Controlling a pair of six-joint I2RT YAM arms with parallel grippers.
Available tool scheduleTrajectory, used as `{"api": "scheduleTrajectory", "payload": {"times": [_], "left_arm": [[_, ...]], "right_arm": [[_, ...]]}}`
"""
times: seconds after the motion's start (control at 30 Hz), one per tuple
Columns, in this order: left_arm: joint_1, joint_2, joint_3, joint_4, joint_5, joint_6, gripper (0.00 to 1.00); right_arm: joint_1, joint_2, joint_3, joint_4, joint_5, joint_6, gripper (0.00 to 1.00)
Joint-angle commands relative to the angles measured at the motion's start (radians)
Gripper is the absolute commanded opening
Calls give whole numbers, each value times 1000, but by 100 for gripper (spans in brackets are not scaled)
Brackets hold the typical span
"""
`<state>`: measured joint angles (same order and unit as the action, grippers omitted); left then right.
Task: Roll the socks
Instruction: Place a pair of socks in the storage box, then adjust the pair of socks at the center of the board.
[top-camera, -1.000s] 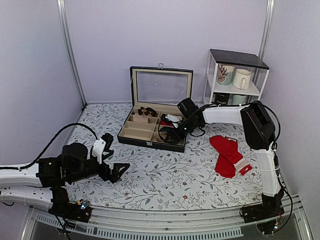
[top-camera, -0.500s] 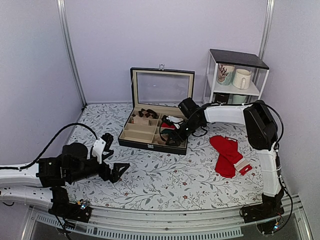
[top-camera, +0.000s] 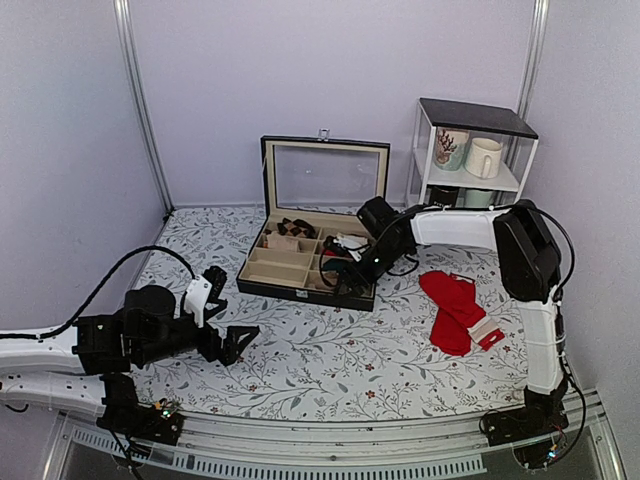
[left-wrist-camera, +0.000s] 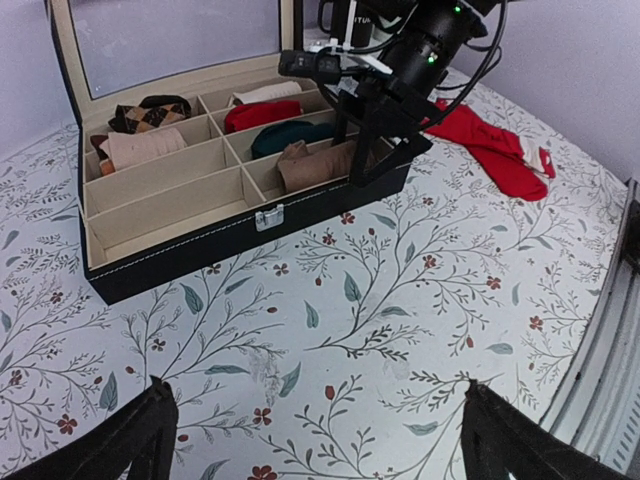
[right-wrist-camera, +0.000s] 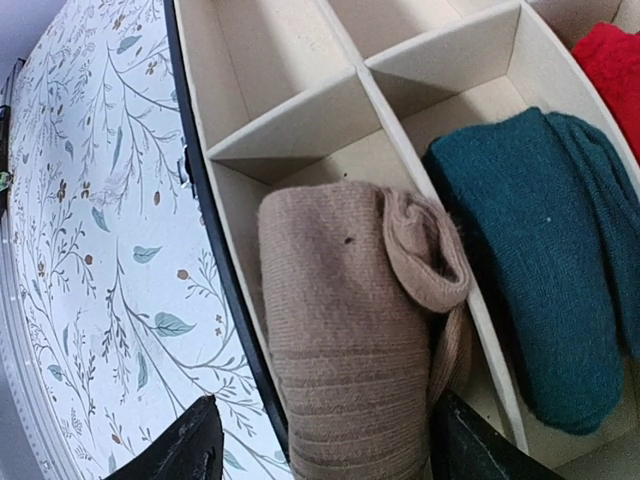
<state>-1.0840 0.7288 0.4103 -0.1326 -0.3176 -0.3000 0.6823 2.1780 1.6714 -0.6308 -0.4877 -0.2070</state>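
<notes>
Left wrist: socks (left-wrist-camera: 320, 165) boxed; red pair's (left-wrist-camera: 490, 150) tag (left-wrist-camera: 544, 160) unreadable.

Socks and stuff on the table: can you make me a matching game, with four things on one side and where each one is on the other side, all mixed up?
Things
1. tan sock roll
2. green sock roll
3. flat red socks
4. white mug

Places
A. on the shelf
B. lying on the table, outside the box
C. in the box, right against its front wall
D. in the box, one compartment in from the front wall

Pairs: 1-C, 2-D, 3-B, 4-A
</notes>
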Motion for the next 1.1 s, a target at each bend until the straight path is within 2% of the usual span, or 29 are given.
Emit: {"api": "scheduleTrajectory", "payload": {"times": [0.0, 0.17, 0.27, 0.37, 0.47, 0.83, 1.07], "left_arm": [[15, -3, 1, 15, 14, 6, 100], [16, 0, 1, 14, 15, 7, 100], [16, 0, 1, 13, 15, 6, 99], [18, -2, 1, 13, 14, 6, 99], [17, -2, 1, 13, 12, 6, 100], [18, 1, -2, 13, 15, 4, 99], [17, 6, -4, 11, 22, 1, 99]], "right_arm": [[8, -117, -37, 7, -12, 33, 71], [8, -195, -71, 75, 50, 78, 69], [8, -230, -77, 100, 38, 89, 65], [9, -213, -62, 87, 15, 92, 49], [9, -170, -43, 68, -13, 92, 38], [26, -84, -138, 143, -11, 138, 34], [25, -86, -263, 196, 120, 197, 32]]}}
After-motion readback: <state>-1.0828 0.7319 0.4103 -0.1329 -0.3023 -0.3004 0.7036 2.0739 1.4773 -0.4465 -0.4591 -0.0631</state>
